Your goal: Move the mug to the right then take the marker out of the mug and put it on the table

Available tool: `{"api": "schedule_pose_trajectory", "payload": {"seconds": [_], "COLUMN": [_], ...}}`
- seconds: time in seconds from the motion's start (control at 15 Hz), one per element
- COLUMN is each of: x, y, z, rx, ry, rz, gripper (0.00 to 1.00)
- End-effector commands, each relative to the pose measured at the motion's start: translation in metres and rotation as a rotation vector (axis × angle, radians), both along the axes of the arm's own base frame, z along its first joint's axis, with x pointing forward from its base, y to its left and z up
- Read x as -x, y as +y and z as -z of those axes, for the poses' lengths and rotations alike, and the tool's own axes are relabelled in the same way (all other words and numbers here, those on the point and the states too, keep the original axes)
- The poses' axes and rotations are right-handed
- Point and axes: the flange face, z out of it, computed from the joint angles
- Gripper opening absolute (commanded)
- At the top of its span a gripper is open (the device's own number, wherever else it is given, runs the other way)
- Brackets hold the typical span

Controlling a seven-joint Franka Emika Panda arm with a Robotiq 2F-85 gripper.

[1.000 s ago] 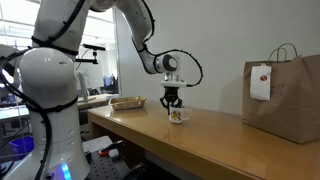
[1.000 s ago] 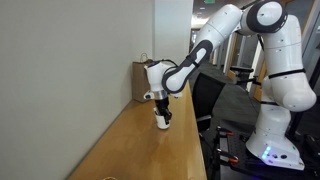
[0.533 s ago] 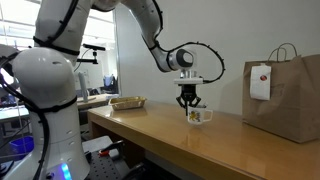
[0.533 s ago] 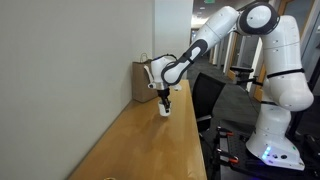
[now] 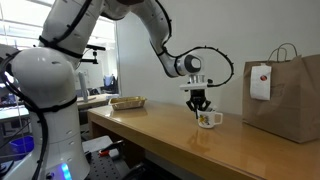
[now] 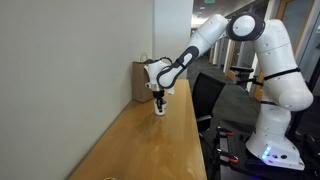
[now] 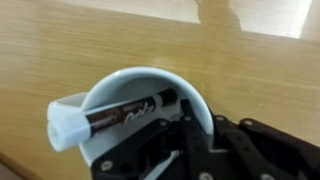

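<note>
One paper bag (image 5: 285,95) near mug (image 5: 208,120)

The mug (image 7: 135,82) is plain white inside. In it, the marker (image 7: 128,114) has a black body, a dark red band with white lettering and a pale white cap. The worktop (image 5: 150,138) is light brown with fine wood grain. The gripper (image 5: 200,110) is black and the arm (image 5: 50,80) is white. The brown paper bag (image 5: 288,100) carries a white tag with 1 red spot.

White rounded arm (image 5: 45,75) carries looping black cable (image 5: 231,68), black tool (image 5: 200,108).
</note>
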Motion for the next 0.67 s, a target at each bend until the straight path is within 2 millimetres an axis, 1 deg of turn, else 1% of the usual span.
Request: {"api": "schedule_pose_trajectory", "payload": {"seconds": [0.0,0.13,0.2,0.27,0.33,0.4,0.53,0.6], "x": [-0.015,-0.017,-0.017,-0.016,-0.014,-0.012,-0.009,-0.008], "y": [0.005,0.012,0.015,0.020,0.025,0.031,0.041,0.046], "z": [-0.002,-0.002,-0.002,-0.002,-0.003,-0.005,-0.010,-0.012], "rx": [0.011,0.011,0.009,0.005,0.002,0.002,-0.004,-0.007], "ry": [-0.055,-0.058,-0.054,-0.042,-0.037,-0.037,-0.042,-0.047], "rz": [0.056,0.064,0.065,0.063,0.051,0.042,0.028,0.025], "gripper": [0.03,0.03,0.12,0.37,0.38,0.43,0.57,0.66]}}
